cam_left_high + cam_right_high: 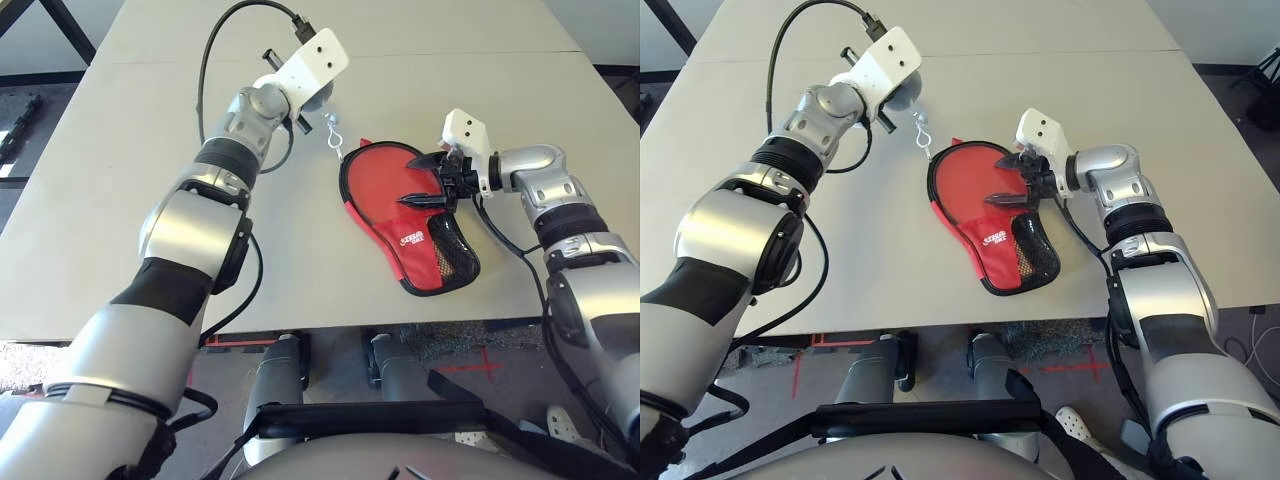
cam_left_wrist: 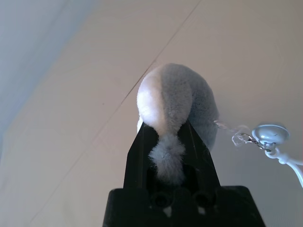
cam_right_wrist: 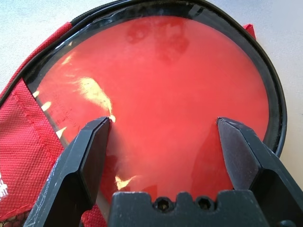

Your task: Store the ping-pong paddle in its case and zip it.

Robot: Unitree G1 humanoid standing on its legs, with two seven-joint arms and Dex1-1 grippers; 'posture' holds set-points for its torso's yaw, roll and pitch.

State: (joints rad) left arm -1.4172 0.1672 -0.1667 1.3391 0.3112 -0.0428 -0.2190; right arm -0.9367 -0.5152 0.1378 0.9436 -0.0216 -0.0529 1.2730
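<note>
The red case (image 1: 380, 185) lies flat on the table right of centre, its black mesh pocket (image 1: 452, 258) towards me. My right gripper (image 3: 163, 125) hovers just over its round end, open with nothing between the fingers. Behind the case's clear panel (image 3: 161, 71) shows a smooth round red face, seemingly the ping-pong paddle's; the handle is hidden. Farther back and to the left, my left gripper (image 2: 165, 127) is shut on a grey-and-white plush toy (image 2: 175, 97), held above the table.
A thin white cord with a small pale disc (image 2: 271, 135) hangs from the plush toy, close to the case's far edge (image 1: 335, 132). The pale tabletop (image 1: 300, 240) has a seam across its far part. The front edge runs near my body.
</note>
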